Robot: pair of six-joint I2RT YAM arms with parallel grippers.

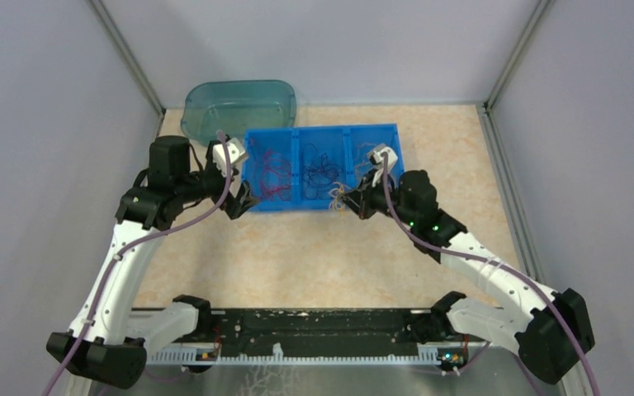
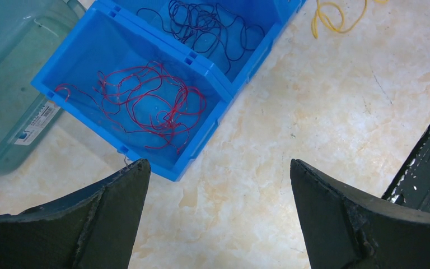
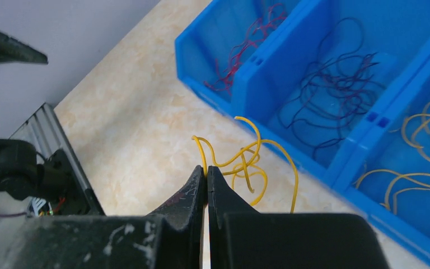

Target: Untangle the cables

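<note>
A blue three-compartment tray (image 1: 322, 132) stands mid-table. Red cables (image 2: 145, 103) lie in its left compartment, dark purple cables (image 2: 213, 28) in the middle one, and yellow cables (image 3: 420, 151) in the right one. My right gripper (image 3: 206, 169) is shut on a yellow cable (image 3: 246, 162), a small curly clump held just in front of the tray's near edge; the clump also shows in the left wrist view (image 2: 336, 17). My left gripper (image 2: 218, 168) is open and empty above the bare table, just in front of the tray's left corner.
A translucent teal tub (image 1: 239, 107) stands behind the tray at the back left. Grey walls (image 1: 41, 124) close in both sides and the back. A black rail (image 1: 314, 326) runs along the table's near edge between the arm bases.
</note>
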